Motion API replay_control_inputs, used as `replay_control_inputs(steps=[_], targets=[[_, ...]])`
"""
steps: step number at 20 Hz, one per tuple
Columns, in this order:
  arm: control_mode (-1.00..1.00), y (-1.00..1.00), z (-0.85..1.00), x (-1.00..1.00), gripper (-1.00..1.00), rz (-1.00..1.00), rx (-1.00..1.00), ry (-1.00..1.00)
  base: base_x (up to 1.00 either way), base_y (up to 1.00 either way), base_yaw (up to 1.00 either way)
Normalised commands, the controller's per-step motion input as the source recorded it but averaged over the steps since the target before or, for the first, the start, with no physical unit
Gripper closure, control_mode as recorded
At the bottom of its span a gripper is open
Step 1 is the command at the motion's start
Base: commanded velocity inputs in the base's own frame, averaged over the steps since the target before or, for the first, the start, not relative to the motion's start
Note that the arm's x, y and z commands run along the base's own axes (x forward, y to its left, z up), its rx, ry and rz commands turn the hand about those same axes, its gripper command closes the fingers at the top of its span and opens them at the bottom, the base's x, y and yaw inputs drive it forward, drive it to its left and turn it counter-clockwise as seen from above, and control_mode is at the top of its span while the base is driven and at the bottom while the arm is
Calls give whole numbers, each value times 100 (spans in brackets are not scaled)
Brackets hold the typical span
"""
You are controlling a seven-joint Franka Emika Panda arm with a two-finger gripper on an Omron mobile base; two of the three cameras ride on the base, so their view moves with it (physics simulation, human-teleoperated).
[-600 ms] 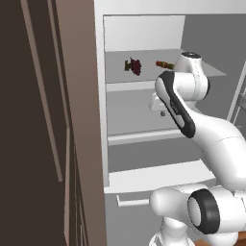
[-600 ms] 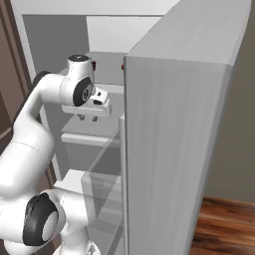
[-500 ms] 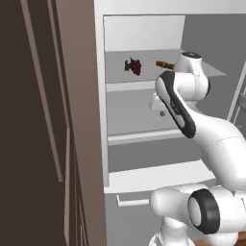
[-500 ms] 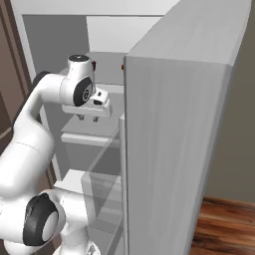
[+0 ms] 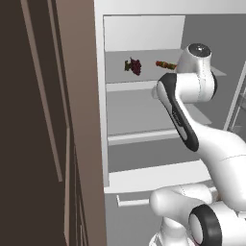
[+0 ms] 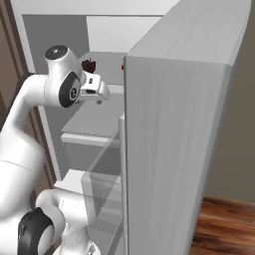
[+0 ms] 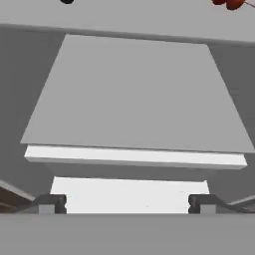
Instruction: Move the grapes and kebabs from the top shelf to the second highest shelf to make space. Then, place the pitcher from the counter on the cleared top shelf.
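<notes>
The grapes (image 5: 133, 66) (image 6: 89, 64) lie as a dark bunch on the fridge's top shelf (image 5: 129, 86). The kebabs (image 5: 166, 64) (image 6: 123, 66) lie to their right on that shelf. Both peek in at the hand view's upper edge, the grapes (image 7: 66, 1) at left and the kebabs (image 7: 226, 4) at right. My gripper (image 6: 93, 99) (image 7: 127, 204) hangs open in front of the fridge, just below top-shelf level, with nothing between its fingertips (image 7: 50, 203). It looks down on the bare second highest shelf (image 7: 134, 99) (image 5: 137, 113). The pitcher and the counter are out of view.
The open fridge door (image 6: 179, 139) stands close on the right of the arm. A brown cabinet panel (image 5: 48, 125) walls off the left side. Below the second highest shelf sits a white lower shelf (image 5: 153, 175) (image 7: 129, 194).
The arm's upper joints and the hand have risen a little; the grapes now show past the arm in the right base view. The gripper stays open.
</notes>
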Motion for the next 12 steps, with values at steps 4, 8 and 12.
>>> replay_control_inputs(steps=[4, 8, 12], targets=[[-100, -16, 69, 26, -100, -11, -1, -32, 0, 0, 0], [-100, -41, 82, 52, -100, -10, 4, -10, 0, 0, 0], [-100, -46, 56, 58, -100, -1, 8, 0, 0, 0, 0]])
